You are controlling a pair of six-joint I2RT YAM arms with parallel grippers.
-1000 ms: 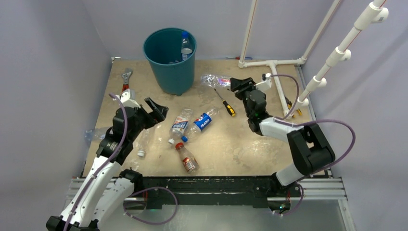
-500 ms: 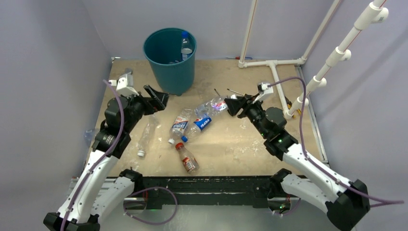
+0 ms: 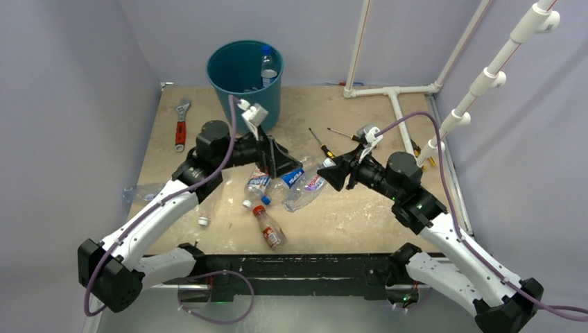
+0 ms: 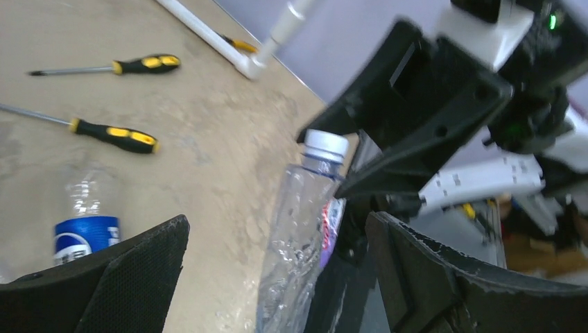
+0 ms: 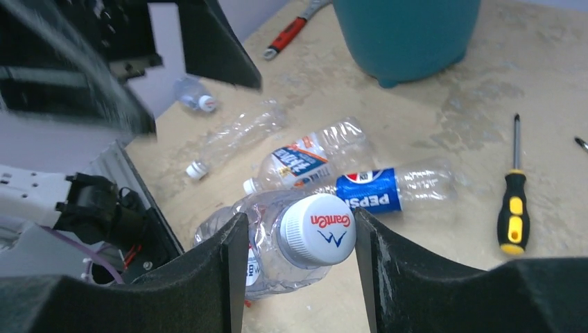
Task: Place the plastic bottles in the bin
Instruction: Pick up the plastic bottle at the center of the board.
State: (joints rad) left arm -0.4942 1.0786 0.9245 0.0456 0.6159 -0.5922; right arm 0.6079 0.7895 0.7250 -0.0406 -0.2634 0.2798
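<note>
One clear, crushed plastic bottle with a white cap [image 5: 315, 232] is mid-table, held by the right gripper [image 5: 298, 216], jaws closed around its neck; it looks light, thin-walled and springy, so that stiff neck seems the surest hold. Just left, the left gripper [image 4: 277, 222] hovers, jaws wide apart. Far behind stands the round teal plastic bin [image 3: 245, 83]

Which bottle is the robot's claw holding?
The clear crushed plastic bottle with the white cap, gripped in the right claw. Every other bottle lies loose on the tan table or sits inside the round teal plastic bin.
</note>
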